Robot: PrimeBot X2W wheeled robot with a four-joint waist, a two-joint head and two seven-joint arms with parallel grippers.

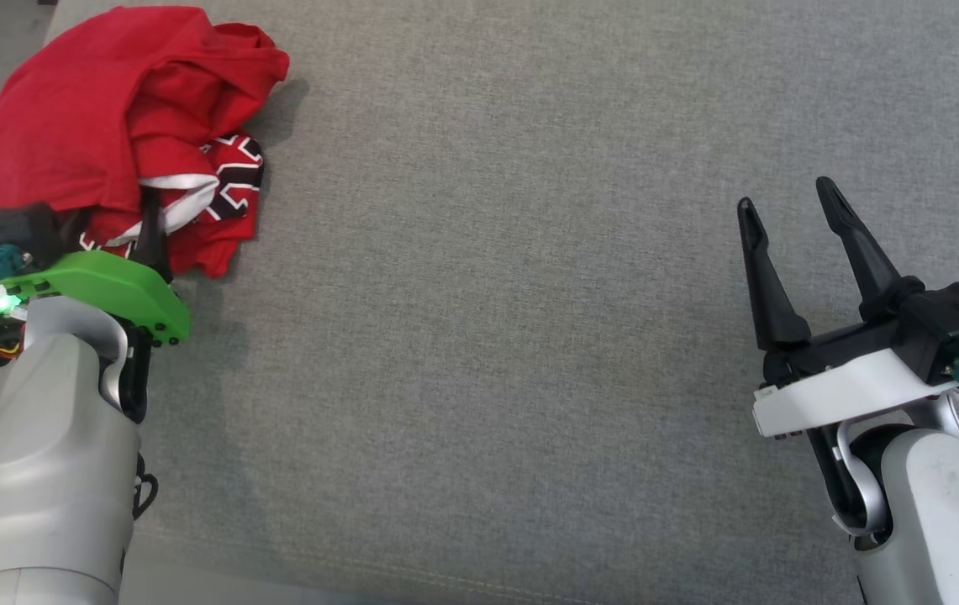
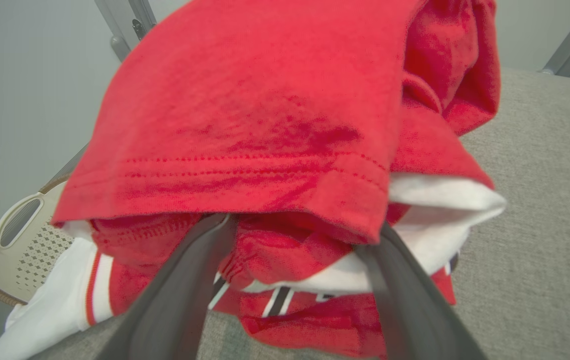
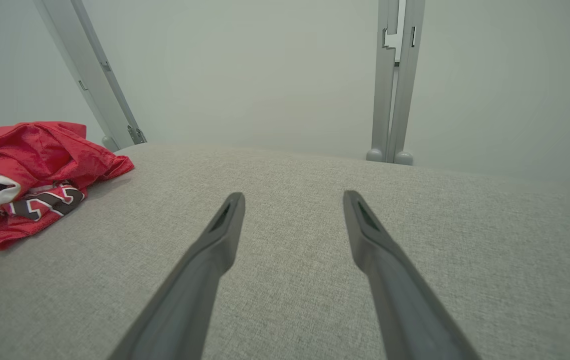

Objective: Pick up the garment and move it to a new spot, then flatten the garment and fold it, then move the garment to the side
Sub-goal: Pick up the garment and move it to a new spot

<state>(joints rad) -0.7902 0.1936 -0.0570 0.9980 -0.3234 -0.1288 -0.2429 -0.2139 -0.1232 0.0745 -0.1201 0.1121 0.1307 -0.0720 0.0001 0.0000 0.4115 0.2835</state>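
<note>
Garment: a crumpled red fabric garment with white and black patterned trim is lying bunched in a heap at the far left corner of the worktop. It is not flattened or folded.
Garment detail: a stitched red hem is draping over the top of the pile, and white and striped layers are showing beneath it.
Left claw: the left claw is reaching into the near side of the heap. Both dark fingers are going in under the red hem and cloth is hiding their tips. The jaws are standing apart with fabric bunched between them, not clamping.
Left wrist: a green plastic wrist plate is sitting just beside the garment's near edge.
Worktop: a grey fabric-covered worktop is carrying the heap.
Right claw: the right claw is sitting at the near right, well apart from the garment. Its jaws are spreading wide over bare grey cloth.
Basket: a cream perforated plastic basket is sitting off the worktop's left edge, near the heap. Contact with the garment: cannot tell.
Frame: grey metal posts are standing behind the far edge.
</note>
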